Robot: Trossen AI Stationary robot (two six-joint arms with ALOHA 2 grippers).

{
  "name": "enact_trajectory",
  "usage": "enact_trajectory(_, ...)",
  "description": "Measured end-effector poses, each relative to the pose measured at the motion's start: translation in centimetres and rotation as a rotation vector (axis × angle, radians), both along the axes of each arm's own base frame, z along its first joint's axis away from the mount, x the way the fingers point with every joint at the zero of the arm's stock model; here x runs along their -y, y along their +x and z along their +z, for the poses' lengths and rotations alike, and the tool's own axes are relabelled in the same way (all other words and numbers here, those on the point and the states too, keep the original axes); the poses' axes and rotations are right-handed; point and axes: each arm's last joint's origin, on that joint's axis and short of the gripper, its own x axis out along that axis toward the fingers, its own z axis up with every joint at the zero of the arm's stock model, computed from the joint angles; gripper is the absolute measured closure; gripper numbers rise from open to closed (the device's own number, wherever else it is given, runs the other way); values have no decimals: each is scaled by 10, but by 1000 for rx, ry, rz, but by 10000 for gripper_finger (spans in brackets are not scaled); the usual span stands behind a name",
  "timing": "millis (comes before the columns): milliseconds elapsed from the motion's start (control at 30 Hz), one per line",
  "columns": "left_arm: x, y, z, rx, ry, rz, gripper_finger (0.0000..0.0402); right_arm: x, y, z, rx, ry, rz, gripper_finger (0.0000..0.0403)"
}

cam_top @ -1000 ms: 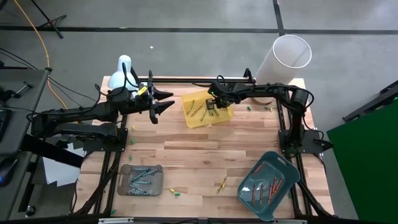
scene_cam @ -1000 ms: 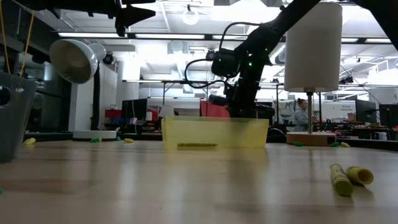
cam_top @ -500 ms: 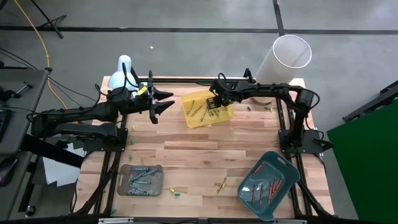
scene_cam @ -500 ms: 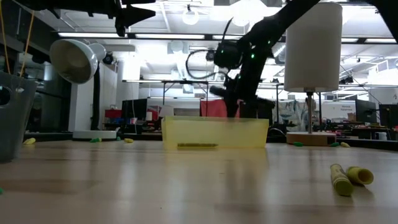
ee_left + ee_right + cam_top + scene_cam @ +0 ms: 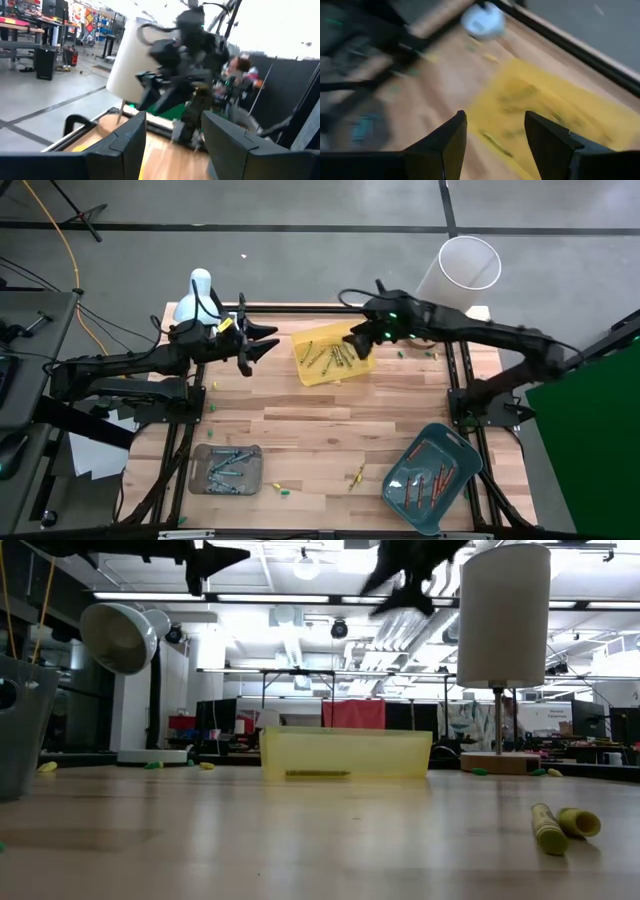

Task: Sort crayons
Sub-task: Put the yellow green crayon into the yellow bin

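The yellow tray [image 5: 335,356] at the table's far middle holds several yellow-olive crayons [image 5: 318,357]. My right gripper [image 5: 354,344] hangs open high above the tray's right part, nothing between its fingers [image 5: 495,145]. The grey tray [image 5: 227,468] at the near left holds blue and green crayons. The teal tray [image 5: 432,477] at the near right holds red-orange ones [image 5: 425,483]. Loose crayons lie on the table near the front: a yellow one [image 5: 355,476], a green one [image 5: 283,491]. My left gripper [image 5: 272,341] waits open, held high left of the yellow tray.
A white lamp [image 5: 195,295] stands at the far left corner and a tall white cylinder [image 5: 462,272] at the far right. Small crayon bits [image 5: 402,354] lie right of the yellow tray. Two yellow crayons [image 5: 550,828] lie on the bare wood in the low view.
My right gripper has opened and risen steeply out of the yellow tray, turning as it went; in the low view it has gone from the tray's rim to the picture's top. The tray has stayed where it was.
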Motion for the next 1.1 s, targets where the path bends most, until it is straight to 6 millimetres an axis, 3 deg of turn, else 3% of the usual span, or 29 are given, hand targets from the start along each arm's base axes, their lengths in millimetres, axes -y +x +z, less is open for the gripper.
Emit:
enact_trajectory(167, 0, 0, 1, 20, -22, -3, 220, -43, -18, 25, 150, -74, 127, 210)
enact_trajectory(400, 0, 0, 1, 20, -22, -3, 220, -83, -17, -1, 209, -77, 242, 210)
enact_trajectory(700, 0, 0, 2, 20, -23, -2, 220, -86, -14, 2, 276, -82, 249, 210)
enact_trajectory(933, 0, 0, 1, 20, -23, -2, 220, -86, -11, 0, 231, -231, 338, 210)
enact_trajectory(1100, 0, 0, 1, 20, -23, -2, 220, -99, 7, -19, -10, -182, 677, 210)
